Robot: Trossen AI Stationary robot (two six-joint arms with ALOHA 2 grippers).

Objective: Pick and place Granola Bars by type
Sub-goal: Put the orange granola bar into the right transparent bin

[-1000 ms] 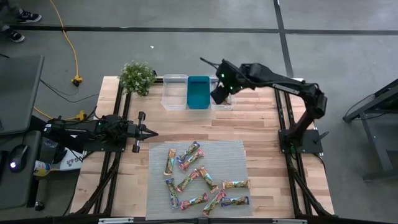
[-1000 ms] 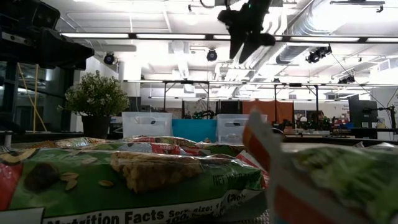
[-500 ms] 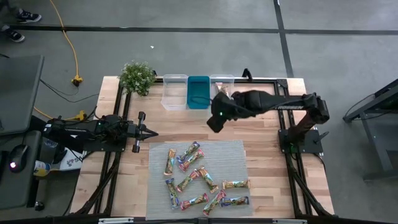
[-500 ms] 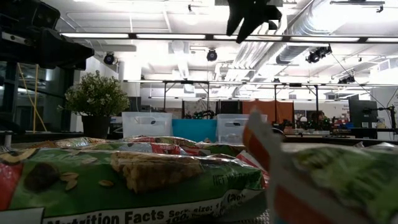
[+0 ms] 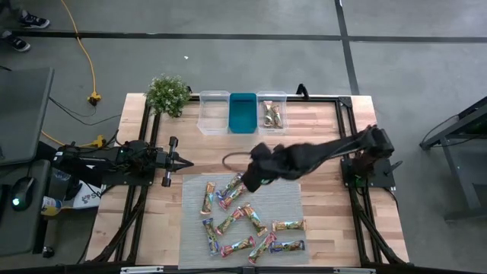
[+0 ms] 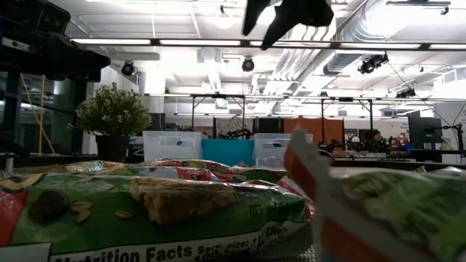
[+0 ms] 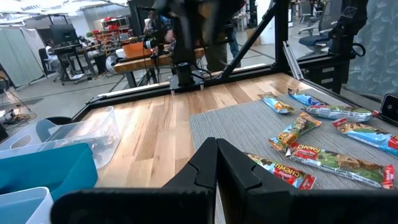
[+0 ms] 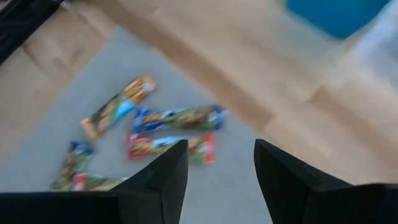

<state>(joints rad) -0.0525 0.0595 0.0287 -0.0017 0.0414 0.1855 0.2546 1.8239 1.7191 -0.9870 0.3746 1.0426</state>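
the right claw hangs released and empty over the far edge of the grey mat, above the scattered granola bars; a few bars, blurry from above, seem to lie in the clear bin beside the teal bin. the left claw waits clenched at the table edge

Wooden surface at frame centre, grey mat on its lower half. Along the upper edge: potted plant upper left, then a clear bin, a teal bin and a second clear bin, side by side. Yellow cable on the floor, upper left. Computer mouse at far left.
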